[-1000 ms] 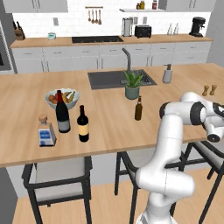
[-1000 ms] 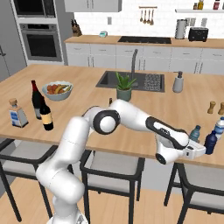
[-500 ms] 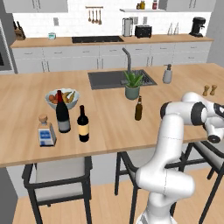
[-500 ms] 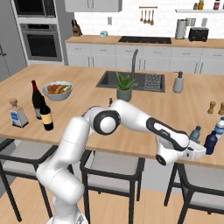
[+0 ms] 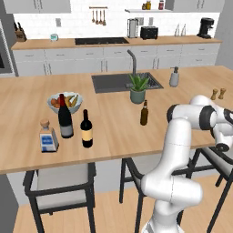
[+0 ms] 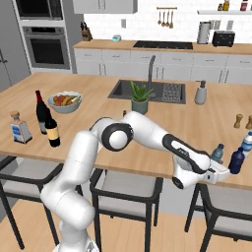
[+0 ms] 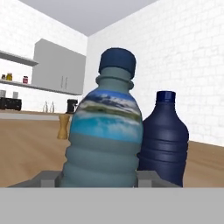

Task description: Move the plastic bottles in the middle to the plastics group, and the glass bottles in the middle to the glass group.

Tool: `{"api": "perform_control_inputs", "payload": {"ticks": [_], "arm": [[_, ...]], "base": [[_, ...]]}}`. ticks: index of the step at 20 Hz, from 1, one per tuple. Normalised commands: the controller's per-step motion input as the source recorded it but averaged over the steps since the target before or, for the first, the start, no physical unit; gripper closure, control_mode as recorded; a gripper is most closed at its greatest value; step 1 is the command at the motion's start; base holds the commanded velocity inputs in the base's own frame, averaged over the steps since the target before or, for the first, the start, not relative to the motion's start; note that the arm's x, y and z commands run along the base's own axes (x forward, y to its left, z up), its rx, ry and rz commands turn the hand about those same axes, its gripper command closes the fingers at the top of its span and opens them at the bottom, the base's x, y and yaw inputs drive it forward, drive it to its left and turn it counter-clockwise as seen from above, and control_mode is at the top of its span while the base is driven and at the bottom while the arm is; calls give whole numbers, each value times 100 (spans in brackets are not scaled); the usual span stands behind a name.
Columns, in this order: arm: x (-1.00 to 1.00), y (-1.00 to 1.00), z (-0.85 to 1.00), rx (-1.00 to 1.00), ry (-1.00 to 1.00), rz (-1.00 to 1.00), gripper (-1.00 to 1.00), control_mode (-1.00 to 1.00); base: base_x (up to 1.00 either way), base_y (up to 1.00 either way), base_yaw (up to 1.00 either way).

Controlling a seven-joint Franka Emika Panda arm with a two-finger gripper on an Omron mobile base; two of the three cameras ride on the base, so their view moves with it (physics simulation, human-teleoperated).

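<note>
Gripping small translucent blue bottle (image 7: 107, 135), end effector (image 6: 216, 173) clenched around it, beside dark blue bottle (image 7: 164, 140).

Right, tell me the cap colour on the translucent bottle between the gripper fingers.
Dark blue cap, clearest in the hand view.

Long light wooden kitchen island (image 5: 113, 125) with inset sink (image 5: 120, 82), carrying fruit bowl (image 5: 64, 101), two dark wine bottles (image 5: 86, 129), square cork-stoppered bottle (image 5: 47, 136), slim brown bottle (image 5: 144, 113), potted plant (image 5: 138, 88)
</note>
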Motion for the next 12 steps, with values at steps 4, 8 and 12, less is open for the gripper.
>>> {"api": "perform_control_inputs", "payload": {"ticks": [4, 8, 12], "arm": [[-16, 12, -47, 0, -3, -3, 100, -100], [-5, 8, -41, 0, -1, -3, -100, -100], [-11, 9, -41, 0, -2, -2, -100, -100]], "base": [[0, 0, 0], [0, 0, 0], [0, 0, 0]]}}
